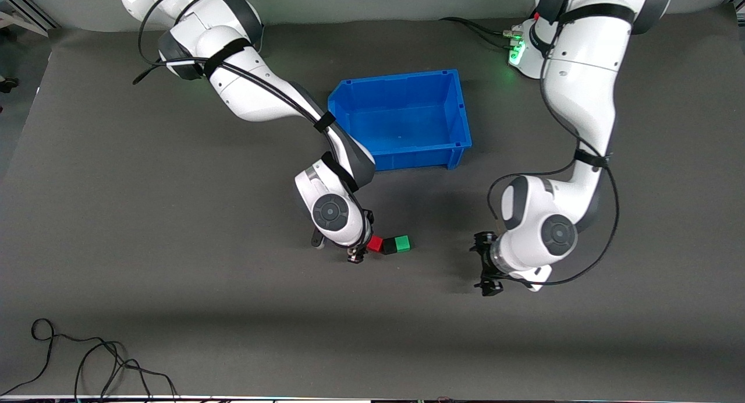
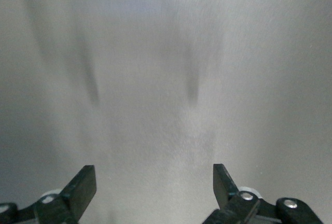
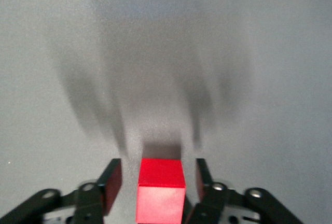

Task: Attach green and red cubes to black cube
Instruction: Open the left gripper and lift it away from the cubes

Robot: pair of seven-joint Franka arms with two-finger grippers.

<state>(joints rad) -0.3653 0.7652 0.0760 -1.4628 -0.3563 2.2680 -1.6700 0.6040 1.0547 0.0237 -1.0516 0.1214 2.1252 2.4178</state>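
The red cube (image 1: pixel 375 244), the black cube (image 1: pixel 389 247) and the green cube (image 1: pixel 402 242) lie side by side in a touching row on the grey mat, nearer to the front camera than the blue bin. My right gripper (image 1: pixel 359 251) is low at the red end of the row. In the right wrist view the right gripper (image 3: pixel 158 168) is open, with the red cube (image 3: pixel 161 190) between its fingers and a small gap on each side. My left gripper (image 1: pixel 483 264) is open and empty over bare mat toward the left arm's end, as the left wrist view (image 2: pixel 154 175) also shows.
An empty blue bin (image 1: pixel 457 109) stands mid-table, farther from the front camera than the cubes. Loose black cable (image 1: pixel 87 362) lies near the front edge toward the right arm's end.
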